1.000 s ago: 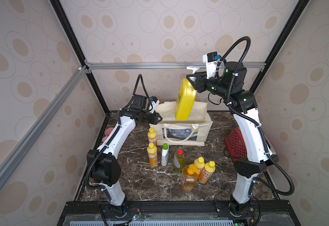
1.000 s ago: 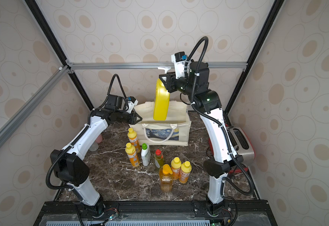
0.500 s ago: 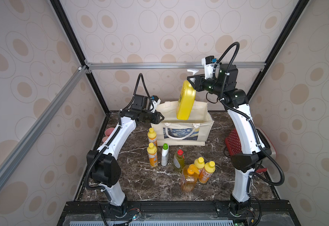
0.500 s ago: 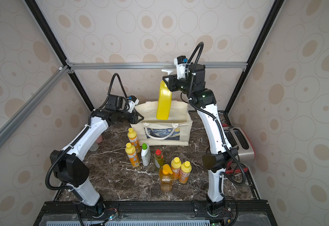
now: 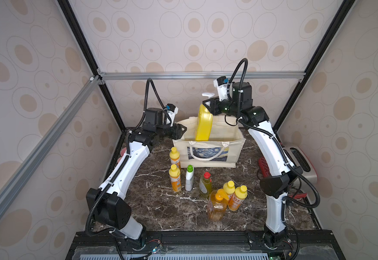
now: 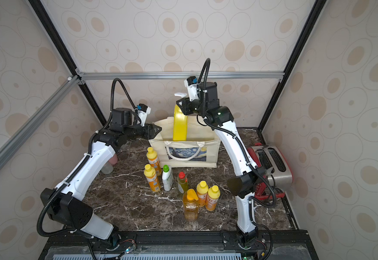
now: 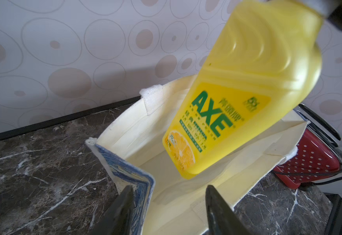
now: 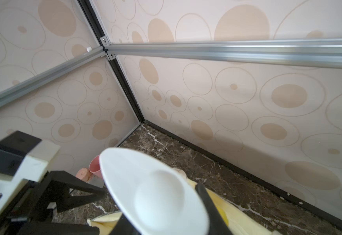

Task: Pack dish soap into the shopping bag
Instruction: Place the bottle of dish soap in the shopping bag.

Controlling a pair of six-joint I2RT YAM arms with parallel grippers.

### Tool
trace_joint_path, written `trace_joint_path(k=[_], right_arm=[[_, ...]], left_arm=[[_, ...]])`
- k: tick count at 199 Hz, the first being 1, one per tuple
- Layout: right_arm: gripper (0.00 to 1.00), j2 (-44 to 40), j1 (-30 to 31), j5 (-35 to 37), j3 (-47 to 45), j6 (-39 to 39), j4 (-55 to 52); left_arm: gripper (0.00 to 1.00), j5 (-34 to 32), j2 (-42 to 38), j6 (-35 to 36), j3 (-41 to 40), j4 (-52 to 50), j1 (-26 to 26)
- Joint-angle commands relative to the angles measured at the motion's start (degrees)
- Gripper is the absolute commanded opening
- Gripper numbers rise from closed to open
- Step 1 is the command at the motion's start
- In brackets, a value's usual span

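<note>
A yellow dish soap bottle [image 5: 203, 123] [image 6: 180, 126] [image 7: 247, 81] with a white pump [image 8: 155, 187] hangs tilted, its lower half inside the shopping bag [image 5: 208, 155] [image 6: 190, 155] [image 7: 125, 130]. My right gripper [image 5: 208, 105] [image 8: 162, 205] is shut on the bottle's neck, under the pump. My left gripper [image 5: 182, 130] [image 7: 169, 203] stands open at the bag's left end, its fingers either side of the rim there. In front of the bag stand several small orange bottles [image 5: 175, 177], a white green-capped one [image 5: 189, 177], a greenish red-capped one [image 5: 205, 184] and a clear orange pump bottle [image 5: 216, 204].
A red toaster [image 5: 296, 162] [image 7: 308, 162] sits at the table's right edge behind my right arm. A pink cup [image 6: 113, 158] [image 8: 94, 166] and a clear jar [image 6: 107, 167] stand at the back left under my left arm. Walls enclose three sides.
My right arm has lowered the yellow bottle from above the bag down into it. The left gripper's jaws have spread apart at the bag's rim.
</note>
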Motion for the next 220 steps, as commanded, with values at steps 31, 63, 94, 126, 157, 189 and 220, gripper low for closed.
trace_joint_path(k=[31,63,94,126,157,189,220], right_arm=[[0.0,-3.44,5.07,3.52,-7.27,-2.64,15.24],[0.0,-2.61,7.27,4.95,-11.94,-2.73,17.29],[0.0,-1.82,8.46,6.36,-14.29,-2.54,18.94],[0.0,-0.14,9.12,6.62,-16.05,-2.96,20.27],[0.0,-0.69,9.12,6.5,-20.03,-2.53,21.27],[0.07,-2.77,9.05,6.8,-26.49,-1.9,23.58],[0.24,-4.27,9.04,5.56,-30.55,-1.73,23.46]], left_arm=[[0.52,-2.43,1.19,0.22,2.25,-3.49,0.06],[0.5,-1.59,2.28,0.47,3.35,-6.04,1.14],[0.49,-0.52,1.23,-0.69,1.81,-4.21,2.29],[0.49,-0.65,0.83,-0.61,1.54,-3.92,2.31],[0.49,-1.22,0.66,-0.59,1.25,-3.69,2.45],[0.51,-0.61,0.48,-1.1,0.93,-2.9,2.41],[0.55,-0.73,0.09,-1.06,0.77,-2.9,2.4]])
